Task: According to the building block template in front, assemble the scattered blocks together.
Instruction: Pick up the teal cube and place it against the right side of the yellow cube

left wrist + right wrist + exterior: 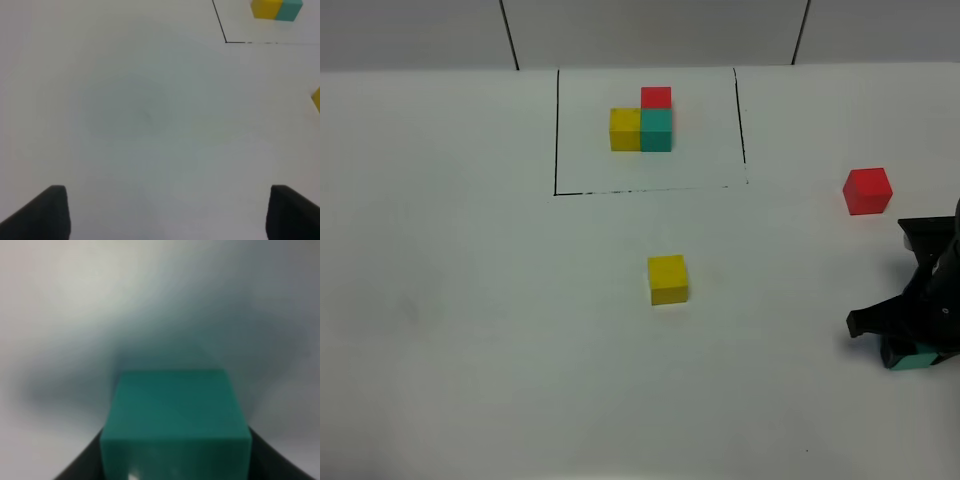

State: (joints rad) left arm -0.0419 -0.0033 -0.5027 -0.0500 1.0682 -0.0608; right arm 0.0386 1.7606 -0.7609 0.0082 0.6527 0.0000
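High view: the template (642,125) sits upper centre, the yellow block (667,279) mid-frame, the red block (867,190) at right. At lower right, the right hand (905,345) covers the teal block (917,361).

Left wrist: the left hand (167,212) gapes wide and empty above the desk (140,115).

Right wrist: the fingers press both sides of the teal block. This looks like the pickup step; next, lift it and set it flush against the yellow block.

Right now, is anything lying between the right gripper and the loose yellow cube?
No. The exterior high view shows only bare table between the right gripper, holding the teal cube, and the yellow cube; the red cube sits off that line.
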